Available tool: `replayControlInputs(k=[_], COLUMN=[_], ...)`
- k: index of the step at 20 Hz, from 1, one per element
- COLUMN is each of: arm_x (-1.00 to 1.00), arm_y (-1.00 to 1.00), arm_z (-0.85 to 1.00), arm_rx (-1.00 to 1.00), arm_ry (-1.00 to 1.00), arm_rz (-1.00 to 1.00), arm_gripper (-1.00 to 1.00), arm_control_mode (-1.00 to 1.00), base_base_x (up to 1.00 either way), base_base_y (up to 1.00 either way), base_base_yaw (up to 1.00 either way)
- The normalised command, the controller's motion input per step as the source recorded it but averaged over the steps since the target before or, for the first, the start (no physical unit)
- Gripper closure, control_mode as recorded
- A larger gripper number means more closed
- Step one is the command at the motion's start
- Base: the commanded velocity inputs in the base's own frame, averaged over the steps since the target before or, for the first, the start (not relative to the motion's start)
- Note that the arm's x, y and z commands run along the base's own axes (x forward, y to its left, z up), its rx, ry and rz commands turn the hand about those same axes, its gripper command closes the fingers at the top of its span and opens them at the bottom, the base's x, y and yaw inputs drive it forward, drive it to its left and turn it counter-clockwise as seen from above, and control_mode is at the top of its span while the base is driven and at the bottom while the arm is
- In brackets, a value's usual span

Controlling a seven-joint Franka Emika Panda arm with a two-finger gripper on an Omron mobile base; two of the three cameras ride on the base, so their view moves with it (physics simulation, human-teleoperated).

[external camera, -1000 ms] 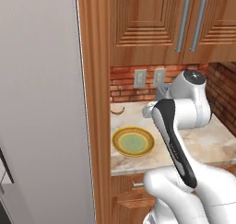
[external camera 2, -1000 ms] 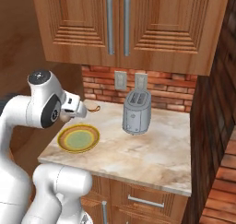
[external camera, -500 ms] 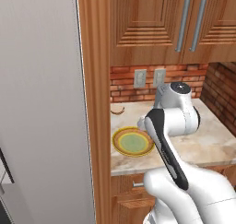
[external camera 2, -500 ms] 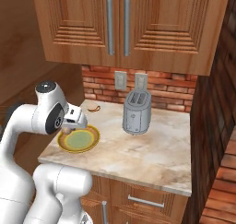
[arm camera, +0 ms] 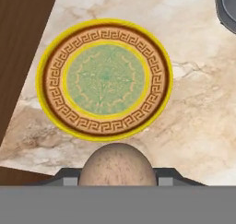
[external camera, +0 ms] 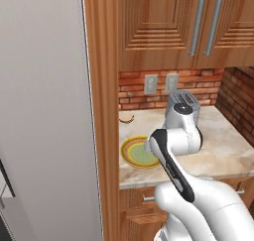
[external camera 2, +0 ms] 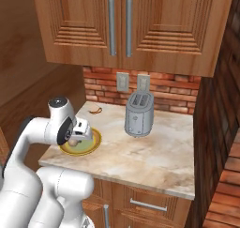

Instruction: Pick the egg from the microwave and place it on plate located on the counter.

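I held the egg [arm camera: 117, 165] clamped in my gripper [arm camera: 118, 177] above the plate [arm camera: 105, 79], its centre at twelve o'clock, ready for lowering.

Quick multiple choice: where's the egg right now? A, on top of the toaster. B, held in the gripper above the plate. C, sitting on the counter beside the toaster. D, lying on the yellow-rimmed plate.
B: in the hand view the egg sits between the gripper fingertips, with the plate below and empty.
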Motion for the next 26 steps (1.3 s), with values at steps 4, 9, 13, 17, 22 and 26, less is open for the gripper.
replayControlInputs(k=[4, 9, 13, 17, 22, 26], arm_x=[0.57, 0.67, 0.41, 0.35, 0.27, 0.18], arm_y=[0.0, 0.0, 0.0, 0.0, 0.0, 0.0], arm_z=[-0.22, -0.3, -0.32, -0.35, -0.33, -0.26], arm_rx=[0.0, 0.0, 0.0, 0.0, 0.0, 0.0], arm_ry=[0.04, 0.08, 0.11, 0.09, 0.04, 0.0], arm_rz=[0.03, 0.03, 0.03, 0.01, 0.0, 0.0], arm_gripper=[1.0, 1.0, 1.0, 1.0, 1.0, 1.0], arm_control_mode=[-1.0, -1.0, -1.0, -1.0, -1.0, -1.0], base_base_x=[0.0, 0.0, 0.0, 0.0, 0.0, 0.0], base_base_y=[0.0, 0.0, 0.0, 0.0, 0.0, 0.0], base_base_yaw=[0.0, 0.0, 0.0, 0.0, 0.0, 0.0])
